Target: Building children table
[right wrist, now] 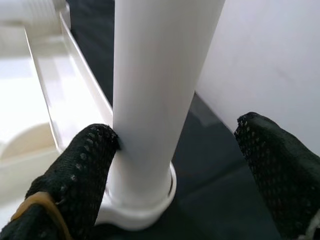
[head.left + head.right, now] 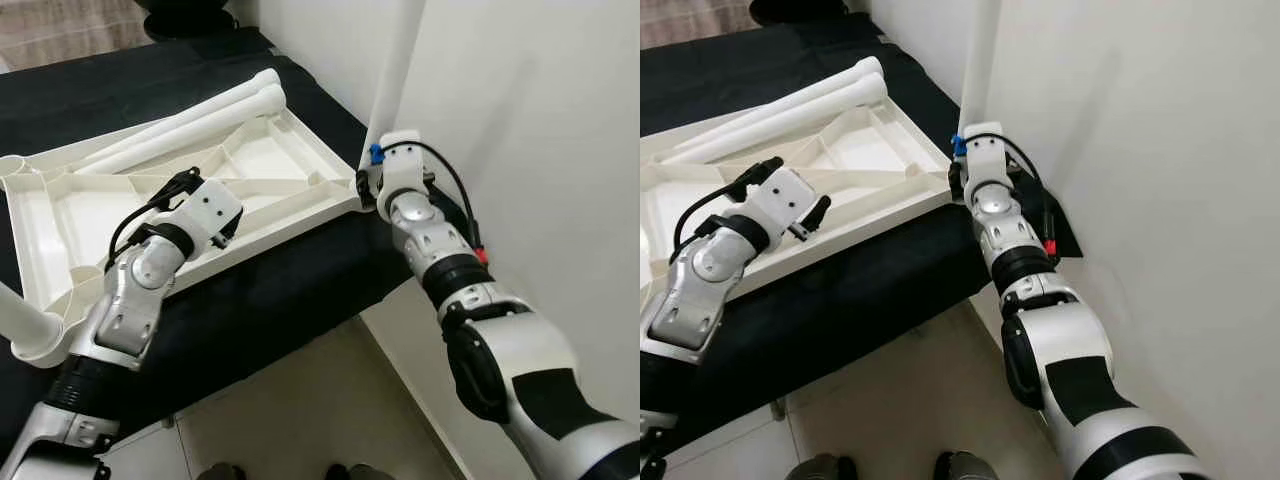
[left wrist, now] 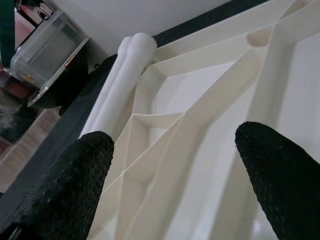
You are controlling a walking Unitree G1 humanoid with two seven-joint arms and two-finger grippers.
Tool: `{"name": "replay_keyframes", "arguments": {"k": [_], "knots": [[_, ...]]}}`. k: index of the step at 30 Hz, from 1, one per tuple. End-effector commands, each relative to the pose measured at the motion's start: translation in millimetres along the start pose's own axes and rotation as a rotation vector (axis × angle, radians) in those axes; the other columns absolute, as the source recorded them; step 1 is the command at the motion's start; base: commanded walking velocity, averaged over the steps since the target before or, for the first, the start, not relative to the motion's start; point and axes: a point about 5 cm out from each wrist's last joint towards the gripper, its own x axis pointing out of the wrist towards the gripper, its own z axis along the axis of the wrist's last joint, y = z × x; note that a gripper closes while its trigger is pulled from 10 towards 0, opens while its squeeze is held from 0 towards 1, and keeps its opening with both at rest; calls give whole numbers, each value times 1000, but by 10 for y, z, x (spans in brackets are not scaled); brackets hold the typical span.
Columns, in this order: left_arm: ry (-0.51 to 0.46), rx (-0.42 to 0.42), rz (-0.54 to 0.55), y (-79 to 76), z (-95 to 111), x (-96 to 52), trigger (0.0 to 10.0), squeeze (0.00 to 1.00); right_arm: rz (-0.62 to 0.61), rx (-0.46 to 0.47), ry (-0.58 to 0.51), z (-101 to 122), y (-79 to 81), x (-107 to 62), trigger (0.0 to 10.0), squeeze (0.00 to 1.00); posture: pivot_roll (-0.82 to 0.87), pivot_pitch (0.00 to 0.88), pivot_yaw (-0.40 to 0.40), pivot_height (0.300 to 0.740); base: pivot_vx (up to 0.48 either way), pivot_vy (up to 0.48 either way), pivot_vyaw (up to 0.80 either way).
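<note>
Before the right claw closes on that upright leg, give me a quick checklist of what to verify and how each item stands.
1. Right claw open around the upright leg: ok; one finger touches it, the other stands apart.
2. Leg seated in its corner socket: looks ok; depth cannot tell.
3. Tabletop lying upside down on the black surface: ok.
4. Left claw open above the tabletop ribs, holding nothing: ok.
5. Two spare legs resting on the tabletop's far edge: ok.
6. Wall close beside the right arm: not ok, little room.
</note>
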Motion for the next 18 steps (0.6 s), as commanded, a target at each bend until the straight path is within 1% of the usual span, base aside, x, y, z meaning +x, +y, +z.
{"name": "replay_keyframes", "arguments": {"k": [1,2,4,5,7,8,10,11,12,13,15,16,18], "knots": [[0,-61,-3,-94,21,-55,10000,0,-10,31,-18,27,-44,7,10000,0,78,132,-102,740,0,0,0],[0,-61,-3,-94,21,-55,10000,0,-10,31,-18,27,-44,7,10000,0,78,132,-102,740,0,0,0],[-14,-129,-2,-178,64,-105,10000,0,19,46,-39,21,-15,-3,10000,0,78,132,-102,740,0,0,0],[-14,-129,-2,-178,64,-105,10000,0,19,46,-39,21,-15,-3,10000,0,78,132,-102,740,0,0,0],[-17,-172,-10,-290,85,-160,10000,0,70,71,-77,-31,49,-42,10000,0,64,113,-99,740,0,0,0],[-17,-203,-1,-343,99,-203,10000,0,94,89,-113,-72,76,-93,10000,0,62,109,-98,740,0,0,0],[-33,-219,-3,-419,132,-295,10000,0,147,145,-202,-137,130,-272,10000,0,54,95,-97,740,0,0,0],[-22,-250,10,-439,124,-340,10000,0,172,145,-231,-178,149,-393,10000,0,49,86,-93,740,0,0,0],[-22,-250,10,-439,124,-340,10000,0,172,145,-231,-178,149,-393,10000,0,49,86,-93,740,0,0,0],[-14,-267,13,-457,122,-382,10000,0,201,160,-250,-213,173,-503,10000,0,48,82,-93,740,0,0,0],[2,-297,16,-494,118,-474,10000,0,231,152,-265,-313,197,-743,10000,0,42,66,-87,740,0,0,0],[2,-297,16,-494,118,-474,10000,0,231,152,-265,-313,197,-743,10000,0,42,66,-87,740,0,0,0],[8,-334,29,-523,130,-575,10000,0,253,137,-276,-411,192,-961,10000,0,38,56,-85,740,0,0,0]]}}
